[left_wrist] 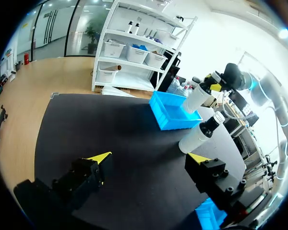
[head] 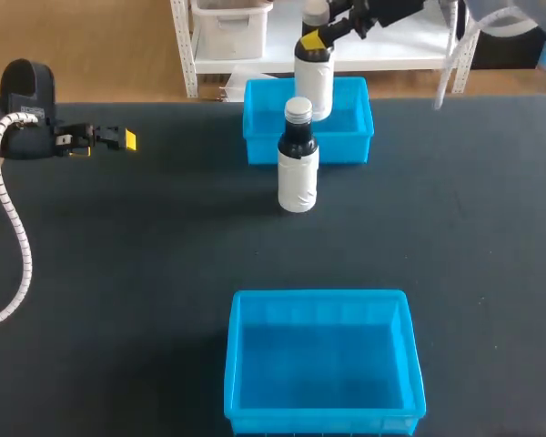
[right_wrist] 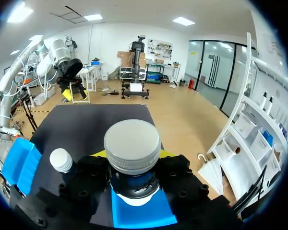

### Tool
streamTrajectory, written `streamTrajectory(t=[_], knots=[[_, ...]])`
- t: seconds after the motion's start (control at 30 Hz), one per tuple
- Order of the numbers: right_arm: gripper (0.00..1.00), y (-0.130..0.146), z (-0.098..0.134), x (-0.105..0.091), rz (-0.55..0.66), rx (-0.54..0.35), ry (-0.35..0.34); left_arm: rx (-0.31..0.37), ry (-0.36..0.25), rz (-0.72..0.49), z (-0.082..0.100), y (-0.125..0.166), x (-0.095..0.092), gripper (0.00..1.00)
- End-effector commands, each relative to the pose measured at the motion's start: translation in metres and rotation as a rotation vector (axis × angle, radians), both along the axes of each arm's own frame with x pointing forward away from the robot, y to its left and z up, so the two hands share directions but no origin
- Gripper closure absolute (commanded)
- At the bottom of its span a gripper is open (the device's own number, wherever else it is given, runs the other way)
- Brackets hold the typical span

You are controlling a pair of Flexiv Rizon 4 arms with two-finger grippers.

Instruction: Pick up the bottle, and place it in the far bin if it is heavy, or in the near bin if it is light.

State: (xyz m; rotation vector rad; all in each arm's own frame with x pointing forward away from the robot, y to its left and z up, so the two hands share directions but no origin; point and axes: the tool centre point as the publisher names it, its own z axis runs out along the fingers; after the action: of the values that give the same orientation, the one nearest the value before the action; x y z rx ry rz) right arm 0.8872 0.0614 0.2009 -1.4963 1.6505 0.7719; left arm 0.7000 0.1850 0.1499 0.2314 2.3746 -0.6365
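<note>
a standing bottle [head: 298, 173] sits just before the far bin [head: 346, 148]; room to pass on either side.

From the right wrist view, cannot see the held bottle [right_wrist: 132, 146] below its cap, nor much of the yellow tips of the right gripper [right_wrist: 133, 154]. From the head view, cannot see the front of the near bin [head: 408, 346] past the edge, nor part of the far bin [head: 355, 141] behind the standing bottle [head: 298, 173].

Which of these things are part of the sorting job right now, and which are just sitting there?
Job: held bottle, right hand, far bin, near bin.
Lying about: second bottle standing between the bins; left hand, open, empty.
</note>
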Motion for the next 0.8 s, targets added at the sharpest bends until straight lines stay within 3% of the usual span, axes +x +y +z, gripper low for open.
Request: streamTrajectory(t=[0.03,0.8], knots=[[1.0,0.011,-0.004,0.015,0.045,0.001,0.032,0.0,0.0,0.0,0.0,0.0,0.0,0.0],[1.0,0.049,-0.034,0.039,0.004,0.022,0.052,0.0,0.0,0.0,0.0,0.0,0.0,0.0]])
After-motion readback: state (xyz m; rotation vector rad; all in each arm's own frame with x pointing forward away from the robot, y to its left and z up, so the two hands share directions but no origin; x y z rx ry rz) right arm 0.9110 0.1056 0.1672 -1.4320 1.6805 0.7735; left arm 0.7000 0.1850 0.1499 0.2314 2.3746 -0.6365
